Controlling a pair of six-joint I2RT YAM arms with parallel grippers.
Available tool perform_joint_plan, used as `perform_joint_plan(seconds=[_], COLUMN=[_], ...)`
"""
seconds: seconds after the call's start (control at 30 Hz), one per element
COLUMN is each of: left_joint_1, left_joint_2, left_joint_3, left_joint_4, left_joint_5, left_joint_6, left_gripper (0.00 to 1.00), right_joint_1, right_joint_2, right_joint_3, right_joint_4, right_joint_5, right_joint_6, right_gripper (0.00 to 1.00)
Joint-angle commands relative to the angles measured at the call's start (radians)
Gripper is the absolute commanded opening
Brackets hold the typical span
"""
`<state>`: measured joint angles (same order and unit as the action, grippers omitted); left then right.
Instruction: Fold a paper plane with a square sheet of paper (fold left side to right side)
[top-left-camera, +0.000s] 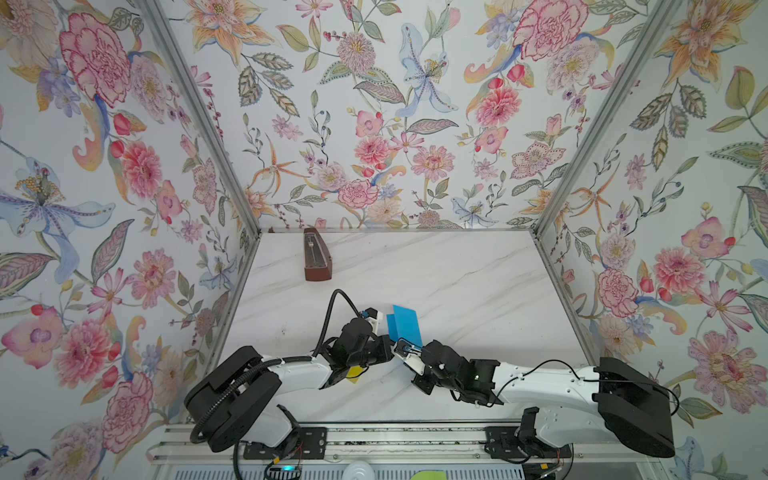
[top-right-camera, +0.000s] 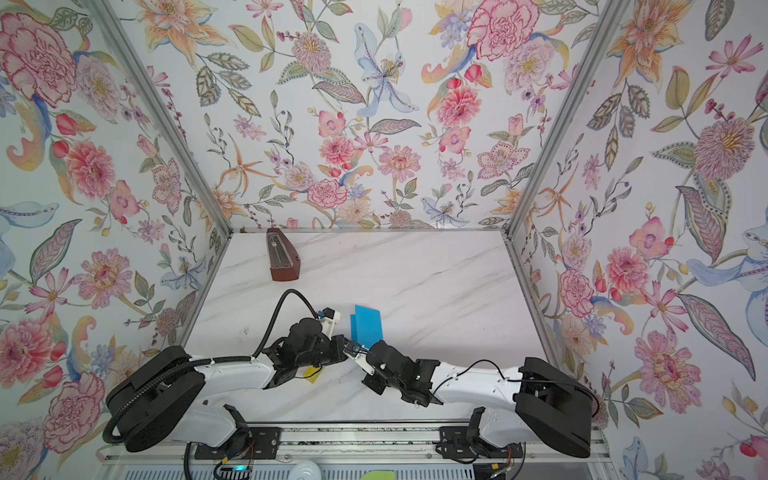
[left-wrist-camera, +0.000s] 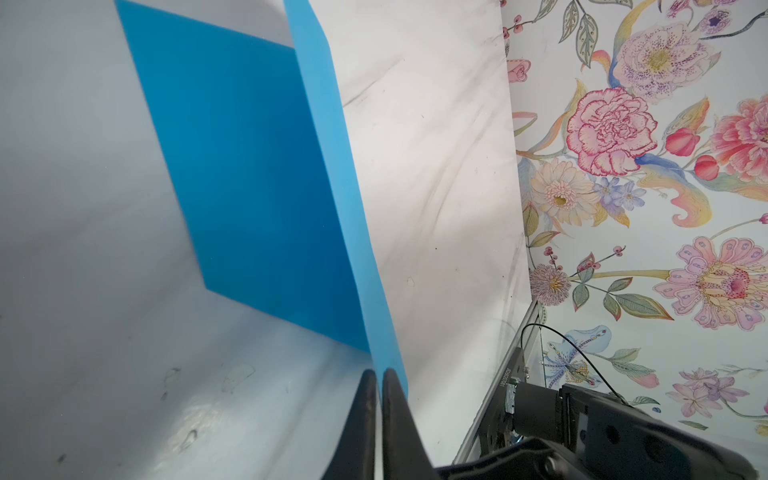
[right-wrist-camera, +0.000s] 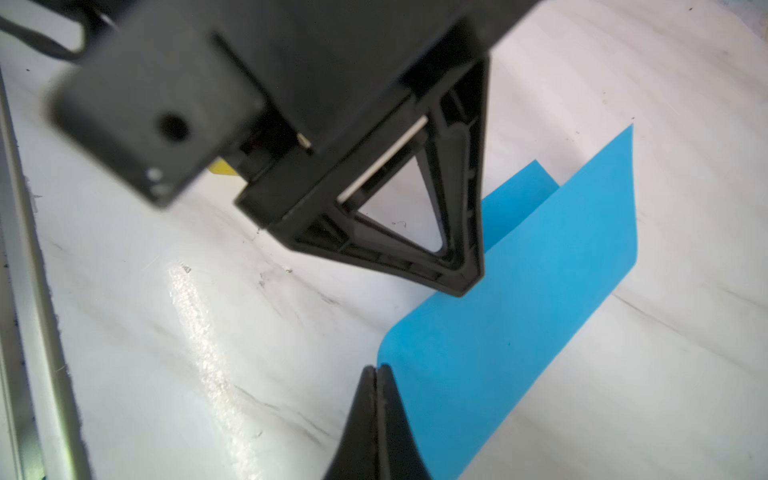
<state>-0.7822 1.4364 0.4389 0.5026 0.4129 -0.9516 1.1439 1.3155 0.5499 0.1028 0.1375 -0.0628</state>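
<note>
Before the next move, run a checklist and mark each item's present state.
1. Left gripper shut on the paper: ok.
2. Right gripper shut on the paper's corner: ok, though the bite is slim.
3. Fold pressed flat: not ok; one flap stands raised.
4. Edges matched: not ok; the lower layer shows beside the flap.
5. Metronome apart from the paper: ok.
6. Yellow block apart from the paper, under the left arm: ok.

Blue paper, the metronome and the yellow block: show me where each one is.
blue paper (top-left-camera: 406, 326), in a top view, on its lighter upper layer.
metronome (top-left-camera: 318, 272), in a top view, on its brown base.
yellow block (top-left-camera: 353, 371), in a top view, on its visible corner.
</note>
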Motion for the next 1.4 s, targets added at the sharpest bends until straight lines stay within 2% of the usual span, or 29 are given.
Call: perform_joint_plan(seconds=[0.0,0.13,0.27,0.43,0.57,0.67,0.9,1.1,1.37], left_joint_1=[-0.008,0.003,0.035,0.105,0.130,0.131,0.128,0.108,0.107], left_joint_2=[0.004,-0.028,-0.093,-0.186,-0.208,-0.165,0.007,0.191,0.330], left_joint_3=[0.004,0.015,0.031,0.051,0.123,0.204,0.271,0.354,0.420], left_joint_4=[-0.006,-0.082,-0.208,-0.360,-0.494,-0.588,-0.499,-0.507,-0.552], left_joint_5=[0.006,-0.016,-0.048,-0.080,-0.088,-0.073,0.065,0.071,0.038], left_joint_6=[0.007,0.044,0.108,0.197,0.318,0.401,0.420,0.460,0.497], left_gripper=[0.11,0.18,0.22,0.23,0.18,0.15,0.06,0.01,0.00], right_joint_1=[-0.006,-0.004,0.005,0.035,0.057,0.060,0.035,0.003,-0.090], right_joint_2=[-0.009,-0.004,0.002,0.028,0.060,0.080,0.109,0.110,0.078], right_joint_3=[0.028,0.047,0.066,0.091,0.099,0.096,0.083,0.054,0.030], right_joint_4=[-0.042,-0.077,-0.102,-0.087,-0.024,0.010,0.048,0.086,0.068], right_joint_5=[-0.022,-0.067,-0.151,-0.254,-0.328,-0.331,-0.340,-0.362,-0.356], right_joint_6=[0.018,0.071,0.173,0.315,0.394,0.411,0.407,0.412,0.471], right_gripper=[0.00,0.00,0.00,0.00,0.00,0.00,0.00,0.00,0.00])
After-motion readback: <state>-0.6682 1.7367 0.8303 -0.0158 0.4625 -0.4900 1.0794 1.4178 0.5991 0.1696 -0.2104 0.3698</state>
